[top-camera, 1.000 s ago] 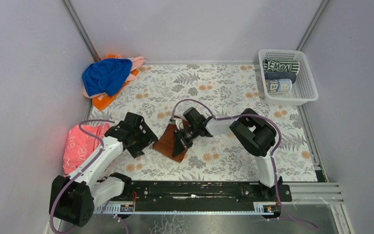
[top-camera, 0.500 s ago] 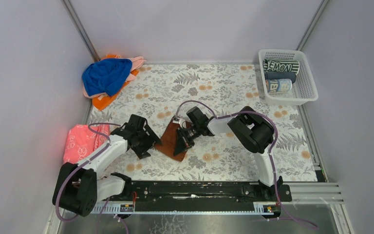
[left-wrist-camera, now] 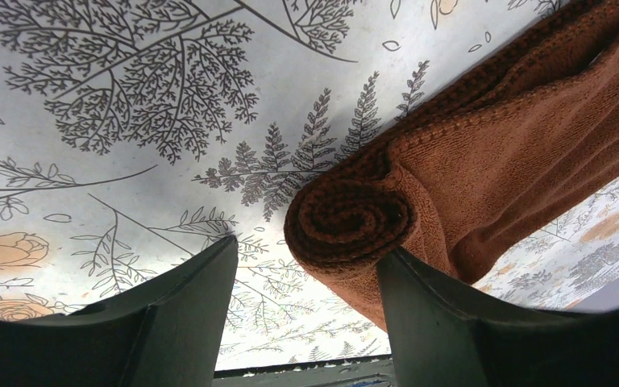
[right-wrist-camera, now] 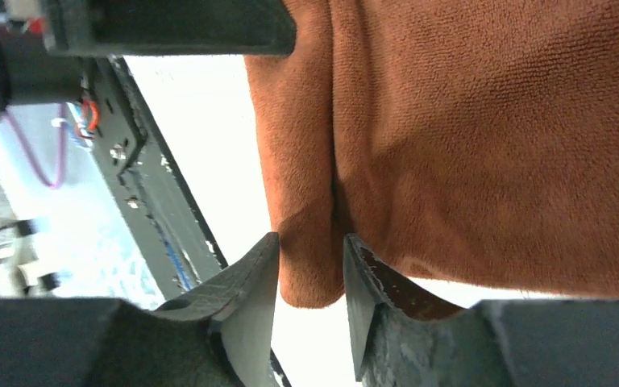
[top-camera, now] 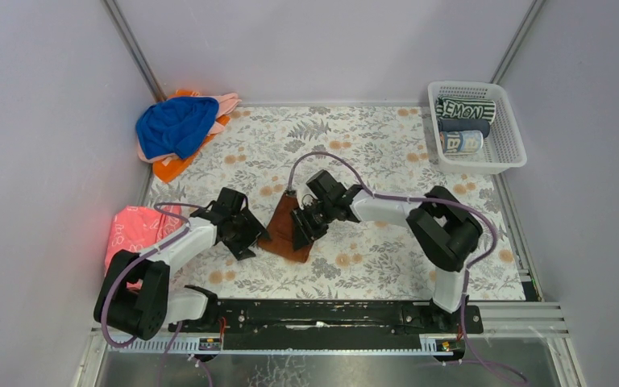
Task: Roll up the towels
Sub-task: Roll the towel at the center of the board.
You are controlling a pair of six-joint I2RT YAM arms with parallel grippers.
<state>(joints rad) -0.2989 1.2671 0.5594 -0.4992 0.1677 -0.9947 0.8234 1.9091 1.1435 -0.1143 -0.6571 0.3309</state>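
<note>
Left claw (left-wrist-camera: 308,256) stands open low in the middle of the top view. Its two fingers sit either side of the spiral end of the brown towel (left-wrist-camera: 483,161). In the left wrist view the finger on the right side of the frame touches the cloth and the other is apart from it, so nothing is clamped. Right claw (right-wrist-camera: 310,242) meets the same towel from the opposite side, a fold of cloth lying between its narrowly parted fingers. I cannot tell whether they pinch that fold or only straddle it.

The brown towel lies on the floral worktop (top-camera: 371,153) between the two claws. One end is wound into a tight coil and the rest is loose, so I judge this roll begun but not finished.

At the left edge of the frame, beside the left arm, lies a reddish-pink flat item with white print (top-camera: 133,234), which looks like another of the towels.

Farther back, in the upper left of the frame, is an unrolled heap. The royal blue towel (top-camera: 176,125) is on top, with the pale pink towel (top-camera: 227,102) and the orange towel (top-camera: 169,168) showing beneath it.

In the upper right, the white lattice basket (top-camera: 509,157) holds three finished rolls: a striped roll (top-camera: 466,109), a dark grey roll (top-camera: 463,125) and a blue letter-printed roll (top-camera: 461,143).

By my count three towels are done, one is in hand and at least three wait, so the task is about halfway through.
</note>
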